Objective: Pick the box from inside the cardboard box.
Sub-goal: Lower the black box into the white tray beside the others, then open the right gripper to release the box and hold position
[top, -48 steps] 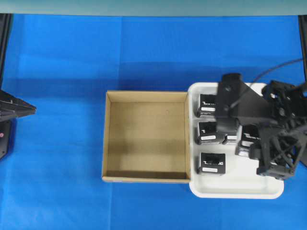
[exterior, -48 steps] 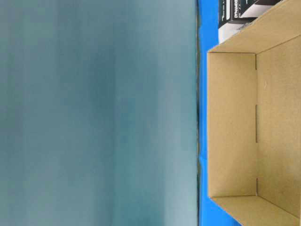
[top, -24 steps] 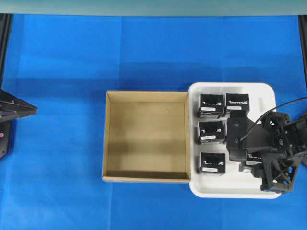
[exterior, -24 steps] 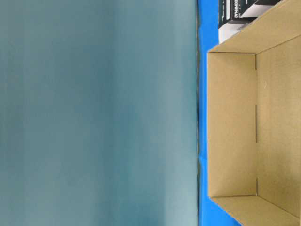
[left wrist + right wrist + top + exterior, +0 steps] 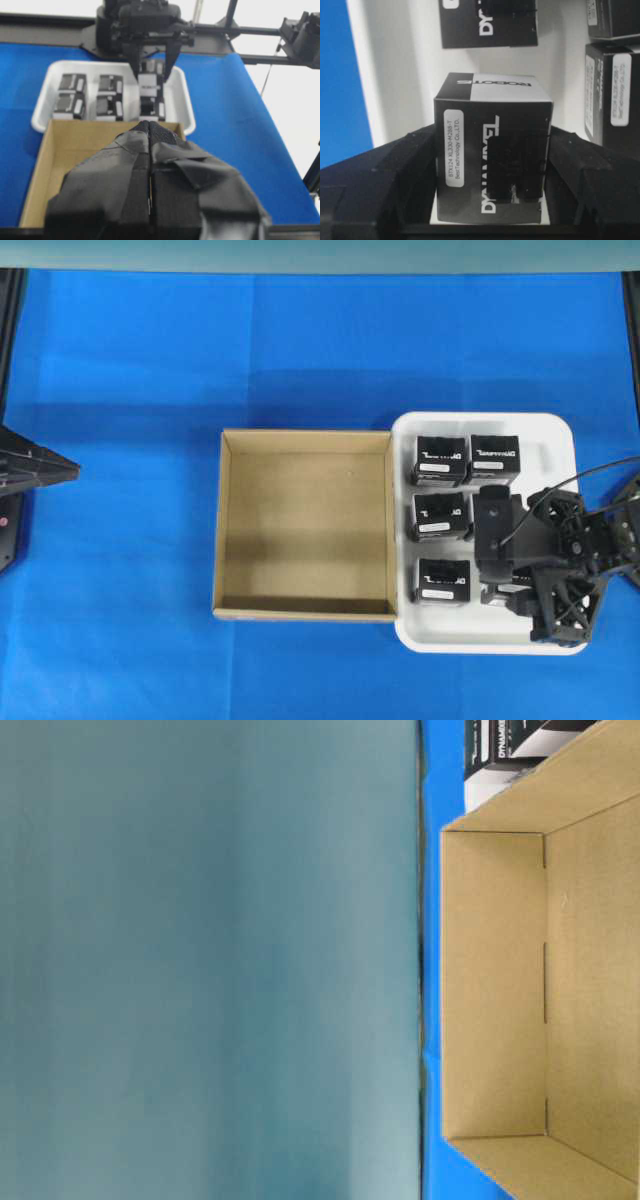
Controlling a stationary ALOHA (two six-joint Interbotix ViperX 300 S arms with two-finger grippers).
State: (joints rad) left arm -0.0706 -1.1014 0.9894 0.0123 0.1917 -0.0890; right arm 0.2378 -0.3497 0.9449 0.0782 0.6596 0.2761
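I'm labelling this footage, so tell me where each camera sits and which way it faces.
Overhead: looks straight down on cardboard box, white tray, both arms.
Table-level: rotated, faces into the cardboard box; no robot.
Left wrist: over the shut left end effector, towards tray.
Right wrist: the right end effector around a black box.
Shared: tray.

right pincer (image 5: 154, 62) lowered over tray (image 5: 560, 435) (holding box (image 5: 492, 150))

On the small black cuboid box (image 5: 492, 150) you can read "ROBOTIS" on its white top strip, large white "DYNAMIXEL" lettering down its face, and "XL330-M288-T" on its white side label.
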